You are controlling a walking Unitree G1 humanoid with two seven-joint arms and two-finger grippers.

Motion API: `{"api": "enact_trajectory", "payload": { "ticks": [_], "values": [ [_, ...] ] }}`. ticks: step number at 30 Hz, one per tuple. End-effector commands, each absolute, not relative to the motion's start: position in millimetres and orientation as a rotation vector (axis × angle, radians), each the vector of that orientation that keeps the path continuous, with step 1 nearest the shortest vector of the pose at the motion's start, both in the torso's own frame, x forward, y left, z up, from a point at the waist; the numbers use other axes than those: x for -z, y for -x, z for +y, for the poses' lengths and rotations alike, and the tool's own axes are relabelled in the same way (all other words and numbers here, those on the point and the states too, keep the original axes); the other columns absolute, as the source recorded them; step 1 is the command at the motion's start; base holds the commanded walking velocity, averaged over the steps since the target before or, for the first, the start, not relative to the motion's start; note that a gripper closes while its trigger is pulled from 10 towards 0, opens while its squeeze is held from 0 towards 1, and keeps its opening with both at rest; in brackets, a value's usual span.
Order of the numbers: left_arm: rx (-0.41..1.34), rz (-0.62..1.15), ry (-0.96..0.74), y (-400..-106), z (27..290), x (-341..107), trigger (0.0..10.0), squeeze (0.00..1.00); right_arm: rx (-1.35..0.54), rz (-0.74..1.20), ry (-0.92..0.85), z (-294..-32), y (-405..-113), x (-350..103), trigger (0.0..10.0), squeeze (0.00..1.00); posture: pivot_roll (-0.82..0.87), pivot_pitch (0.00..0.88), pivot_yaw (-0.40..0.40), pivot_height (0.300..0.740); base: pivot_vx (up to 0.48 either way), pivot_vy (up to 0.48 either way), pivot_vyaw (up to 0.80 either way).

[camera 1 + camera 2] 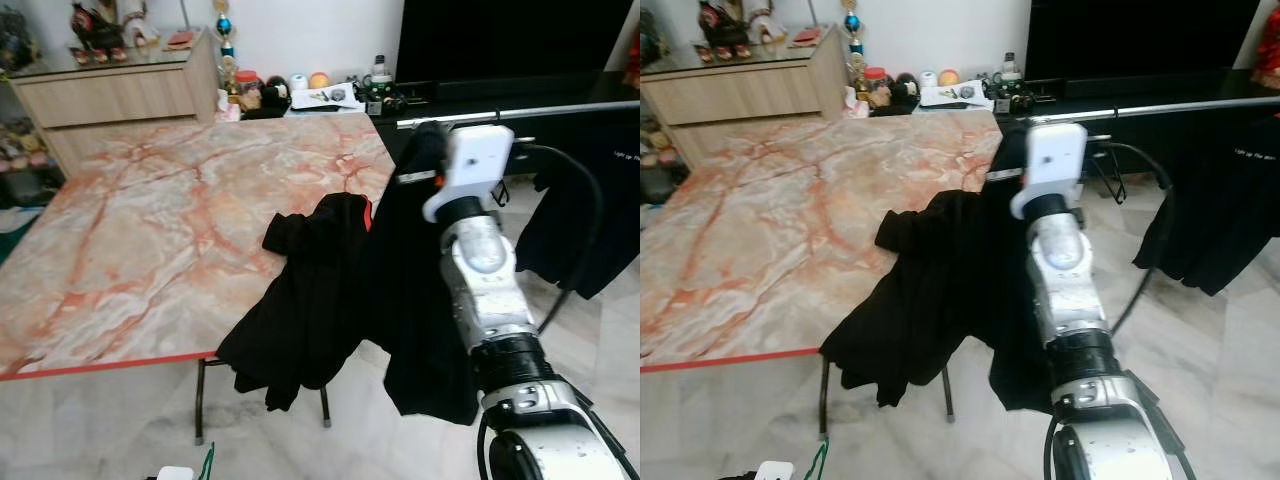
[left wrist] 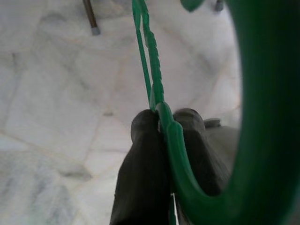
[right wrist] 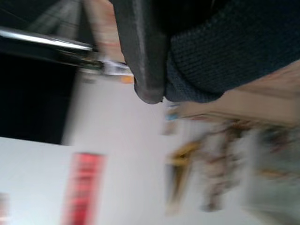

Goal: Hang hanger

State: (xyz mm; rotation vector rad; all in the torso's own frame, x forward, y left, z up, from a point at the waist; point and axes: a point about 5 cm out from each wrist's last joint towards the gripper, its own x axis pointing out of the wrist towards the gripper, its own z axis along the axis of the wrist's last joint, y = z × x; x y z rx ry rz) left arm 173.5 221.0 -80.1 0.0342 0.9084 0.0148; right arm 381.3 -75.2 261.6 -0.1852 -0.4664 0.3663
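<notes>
- Head views: right hand (image 1: 425, 140) raised beside the silver metal rail (image 1: 560, 108), gripping a black knitted garment (image 1: 425, 300) that hangs from it past the pink-veined marble counter (image 1: 150, 230); a second black garment (image 1: 300, 300) lies heaped on the counter's edge.
- Left wrist view: left hand (image 2: 164, 126) clamped on the green plastic hanger (image 2: 159, 93), low over the pale marble floor (image 2: 56, 93).
- Right wrist view: one black finger (image 3: 140, 51) pressed against dark knit; rail near.
- Progress, judged: hanger held, not yet on the rail; hanging remains.

"Light up The…" on hanging black shirt (image 1: 590, 215)

Garment (image 1: 310, 300) over table (image 1: 150, 230) edge, rail (image 1: 560, 108) right — behind.
</notes>
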Motion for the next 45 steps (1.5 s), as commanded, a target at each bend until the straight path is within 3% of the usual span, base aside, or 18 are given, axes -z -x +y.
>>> {"api": "enact_trajectory", "payload": {
  "ticks": [1, 7, 15, 22, 29, 34, 36, 40, 45],
  "values": [
    [-0.023, 0.932, -0.037, -168.0, 224.5, 82.2, 10.0, 0.0, -0.439, -0.541, 0.219, -59.4, -377.2, -279.3, 10.0, 0.0, 0.04, 0.031, 0.058, 0.74, 0.3, 0.0, 0.0],
    [-0.028, 0.945, -0.041, -164.7, 226.9, 83.2, 10.0, 0.0, -0.413, -0.589, 0.15, -62.7, -385.0, -312.2, 10.0, 0.0, 0.04, 0.03, 0.059, 0.74, 0.298, 0.0, 0.0],
    [-0.022, 0.947, -0.041, -164.4, 226.0, 83.5, 10.0, 0.0, -0.458, -0.609, 0.206, -43.2, -387.9, -327.1, 10.0, 0.0, 0.04, 0.022, 0.06, 0.74, 0.297, 0.0, 0.0],
    [-0.024, 0.949, -0.045, -164.0, 225.5, 83.9, 10.0, 0.0, -0.45, -0.629, 0.213, -43.3, -390.6, -340.3, 10.0, 0.0, 0.05, 0.02, 0.056, 0.74, 0.297, 0.0, 0.0],
    [-0.018, 0.95, -0.043, -162.8, 222.7, 84.9, 10.0, 0.0, -0.447, -0.569, 0.223, -50.8, -392.6, -309.2, 10.0, 0.0, 0.05, 0.023, 0.053, 0.74, 0.293, 0.0, 0.0],
    [-0.014, 0.953, -0.028, -160.9, 220.1, 86.2, 10.0, 0.0, -0.414, -0.404, 0.218, -66.1, -392.4, -258.4, 10.0, 0.0, 0.04, 0.026, 0.053, 0.74, 0.0, 0.0, 0.0],
    [-0.009, 0.949, -0.02, -159.9, 219.3, 86.6, 10.0, 0.0, -0.403, -0.307, 0.158, -79.3, -384.0, -222.4, 10.0, 0.0, 0.04, 0.03, 0.052, 0.74, 0.0, 0.0, 0.0],
    [-0.008, 0.955, -0.024, -157.7, 219.2, 87.5, 10.0, 0.0, -0.394, -0.251, 0.023, -94.4, -359.6, -191.2, 10.0, 0.0, 0.04, 0.03, 0.039, 0.74, 0.0, 0.0, 0.0],
    [-0.012, 0.959, -0.024, -156.1, 219.9, 88.0, 10.0, 0.0, -0.325, -0.163, -0.022, -116.1, -326.9, -164.0, 10.0, 0.0, 0.04, 0.026, 0.032, 0.74, 0.0, 0.0, 0.0]
  ]
}}
